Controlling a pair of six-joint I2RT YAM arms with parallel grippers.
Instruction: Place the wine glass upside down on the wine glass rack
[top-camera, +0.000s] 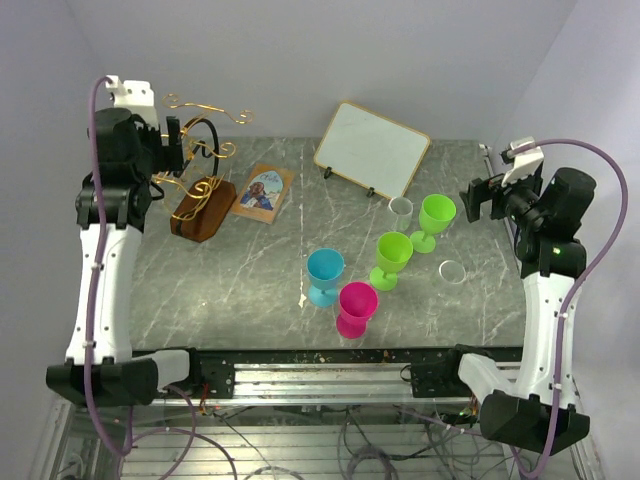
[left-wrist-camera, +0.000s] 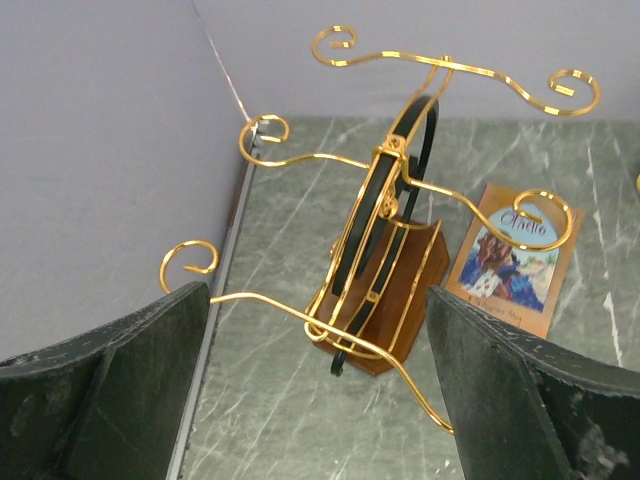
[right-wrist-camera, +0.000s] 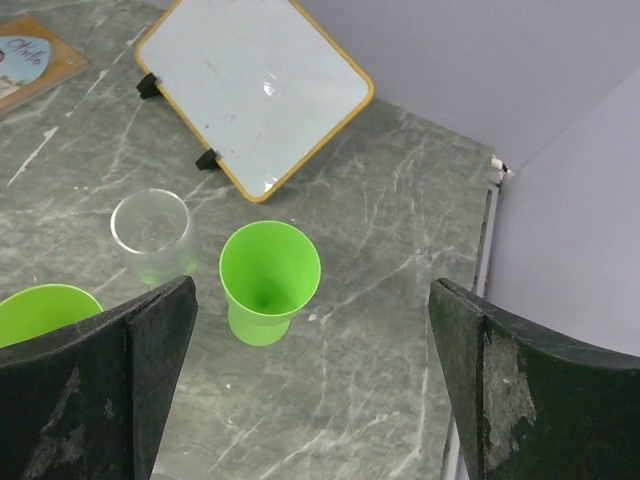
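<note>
The gold wire wine glass rack (top-camera: 198, 150) (left-wrist-camera: 400, 175), with curled arms and a brown wooden base (left-wrist-camera: 392, 305), stands at the back left. My left gripper (top-camera: 178, 140) (left-wrist-camera: 318, 293) hovers open just above and in front of it, holding nothing. Several wine glasses stand upright mid-table: blue (top-camera: 325, 277), pink (top-camera: 357, 308), two green ones (top-camera: 393, 258) (top-camera: 436, 220) and a clear one (top-camera: 400, 212). My right gripper (top-camera: 482, 196) (right-wrist-camera: 312, 290) hangs open over the table, right of the far green glass (right-wrist-camera: 268, 275) and the clear glass (right-wrist-camera: 152, 235).
A white tilted board (top-camera: 372, 148) (right-wrist-camera: 255, 90) leans at the back centre. A picture card (top-camera: 264, 190) (left-wrist-camera: 512, 262) lies right of the rack's base. A clear round rim (top-camera: 452, 271) sits near the right green glass. Walls close in on the left, back and right.
</note>
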